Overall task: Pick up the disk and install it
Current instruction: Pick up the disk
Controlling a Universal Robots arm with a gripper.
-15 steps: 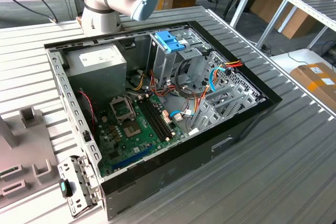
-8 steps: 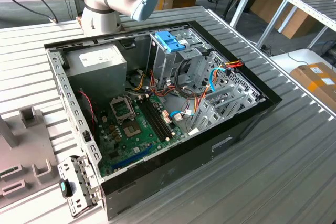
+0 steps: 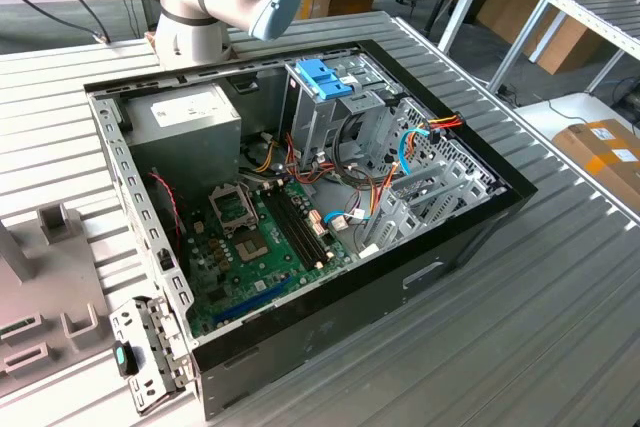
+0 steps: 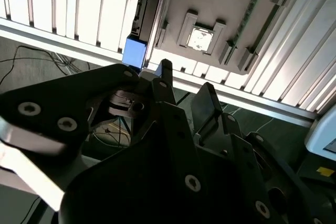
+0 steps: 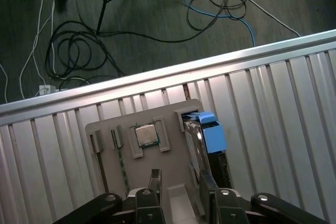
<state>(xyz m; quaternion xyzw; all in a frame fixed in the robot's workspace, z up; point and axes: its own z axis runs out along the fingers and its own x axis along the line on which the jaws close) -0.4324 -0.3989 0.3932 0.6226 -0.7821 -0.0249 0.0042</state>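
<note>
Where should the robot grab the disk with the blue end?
Probably by its two flat sides, coming down from above. The disk stands on edge in the grey holder, thin edge up, so a pinch at its middle stays clear of the blue bracket.

Ribbed metal table [image 3: 560,277] carries three items. Open black computer case [image 3: 420,277] sits mid-table. Grey holder plate [image 3: 50,287] lies flat just beside it, toward the exterior view's left; in the first wrist view the plate [image 5: 173,161] reaches near the table's edge. My arm base [image 3: 190,42] stands at the case's far end.
</note>
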